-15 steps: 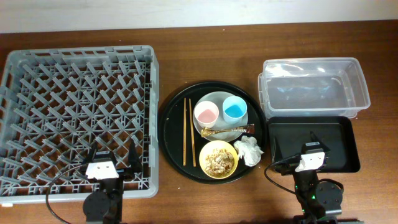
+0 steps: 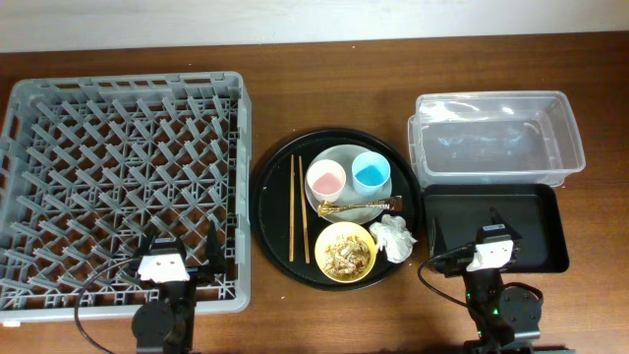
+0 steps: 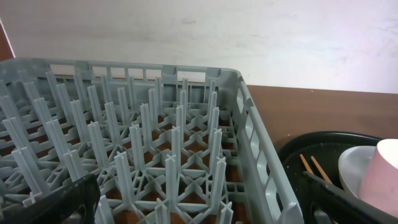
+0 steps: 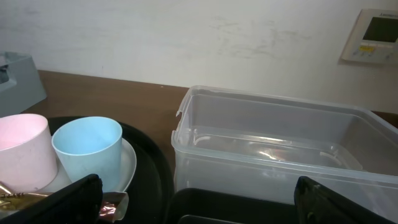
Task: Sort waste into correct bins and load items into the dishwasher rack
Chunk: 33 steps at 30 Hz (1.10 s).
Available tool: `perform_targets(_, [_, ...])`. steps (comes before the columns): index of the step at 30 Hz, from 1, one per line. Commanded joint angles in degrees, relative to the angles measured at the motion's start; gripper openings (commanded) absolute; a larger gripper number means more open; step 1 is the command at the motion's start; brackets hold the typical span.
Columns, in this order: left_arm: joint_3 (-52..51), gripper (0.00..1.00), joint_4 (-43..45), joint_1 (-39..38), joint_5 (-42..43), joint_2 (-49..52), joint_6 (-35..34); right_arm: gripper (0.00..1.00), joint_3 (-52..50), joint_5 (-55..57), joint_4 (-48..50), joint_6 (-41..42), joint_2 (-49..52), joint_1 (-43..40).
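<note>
The grey dishwasher rack (image 2: 118, 187) fills the left side. The round black tray (image 2: 270, 211) holds the plate (image 2: 346, 202) with the pink cup (image 2: 325, 180) and blue cup (image 2: 371, 173) on it, the gold stick packet, the chopsticks (image 2: 298, 208), the yellow bowl (image 2: 345, 252) of food scraps, and the white tissue (image 2: 394, 239). The clear tub (image 2: 496, 138) and the shallow black tray (image 2: 526, 231) are at the right. My left gripper (image 2: 180, 246) is open and empty over the rack's near edge. My right gripper (image 2: 467, 228) is open and empty over the shallow black tray.
In the left wrist view the rack's right wall (image 3: 261, 149) stands between my fingers (image 3: 199, 208) and the pink cup (image 3: 382, 177). In the right wrist view the clear tub (image 4: 273, 149) is ahead, with the blue cup (image 4: 87, 149) to the left.
Nothing has moved.
</note>
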Motion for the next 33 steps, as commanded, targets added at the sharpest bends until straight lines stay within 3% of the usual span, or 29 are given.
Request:
perform_targets(1, [-0.13, 0.99, -0.24, 0.35, 0.92, 0.22, 1.11, 0.99, -0.42, 0.68, -0.09, 0.07, -0.26, 0.31])
perform_targets(26, [-0.13, 0.99, 1.62, 0.35, 0.31, 0.22, 1.11, 0.99, -0.42, 0.68, -0.09, 0.07, -0.26, 0.31])
perform_targets(29, [-0.13, 0.99, 3.56, 0.35, 3.32, 0.22, 0.68, 0.99, -0.42, 0.68, -0.09, 0.07, -0.26, 0.31])
perform_targets(31, [0.7, 0.99, 10.56, 0.35, 17.75, 0.2, 0.44, 0.99, -0.42, 0.68, -0.09, 0.07, -0.26, 0.31])
perform_targets(33, [10.36, 0.99, 3.23, 0.35, 19.37, 0.96, -2.08, 0.99, -0.42, 0.68, -0.09, 0.07, -0.26, 0.31])
